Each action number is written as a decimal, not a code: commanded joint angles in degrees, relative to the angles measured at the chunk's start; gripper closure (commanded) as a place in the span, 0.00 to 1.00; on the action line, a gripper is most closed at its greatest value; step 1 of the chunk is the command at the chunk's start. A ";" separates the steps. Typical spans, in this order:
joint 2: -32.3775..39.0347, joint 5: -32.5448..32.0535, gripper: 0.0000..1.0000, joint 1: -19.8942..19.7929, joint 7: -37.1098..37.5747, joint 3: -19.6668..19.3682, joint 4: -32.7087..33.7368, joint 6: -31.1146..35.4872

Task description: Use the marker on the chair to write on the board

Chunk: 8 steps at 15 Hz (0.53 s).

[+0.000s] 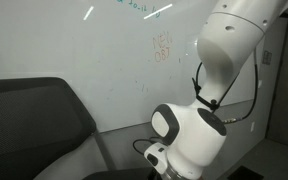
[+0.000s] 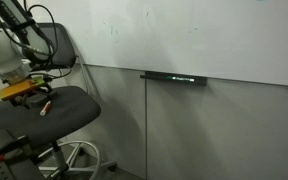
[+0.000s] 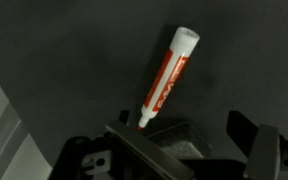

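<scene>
A red and white marker [image 3: 168,66] lies at a slant on the dark seat of the chair [image 3: 54,50]. In an exterior view it shows as a small red and white stick [image 2: 46,103] on the chair seat [image 2: 69,110]. My gripper [image 3: 182,128] is open and empty just above the seat, with the marker's tip close to one finger. It hangs low over the seat in an exterior view [image 2: 29,90]. The white board [image 1: 104,50] with faint orange scribbles fills the wall behind, and also shows in the other exterior view [image 2: 194,35].
The chair's broad backrest [image 1: 29,115] stands beside the arm's white body [image 1: 189,135]. A dark bar [image 2: 174,77] sits on the board's bottom ledge. The chair's wheeled base [image 2: 74,160] is on the floor. Grey wall panels run under the board.
</scene>
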 commanded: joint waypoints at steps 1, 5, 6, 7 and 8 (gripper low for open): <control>2.39 0.69 0.25 -3.57 1.34 1.83 0.94 1.15; 4.67 0.63 0.51 -5.61 0.95 2.00 1.51 2.36; 4.75 0.48 0.58 -6.58 0.95 2.86 1.73 2.70; 4.77 0.39 0.65 -7.08 0.80 3.39 1.91 3.16; 4.74 0.25 0.73 -7.47 0.64 3.85 1.87 3.25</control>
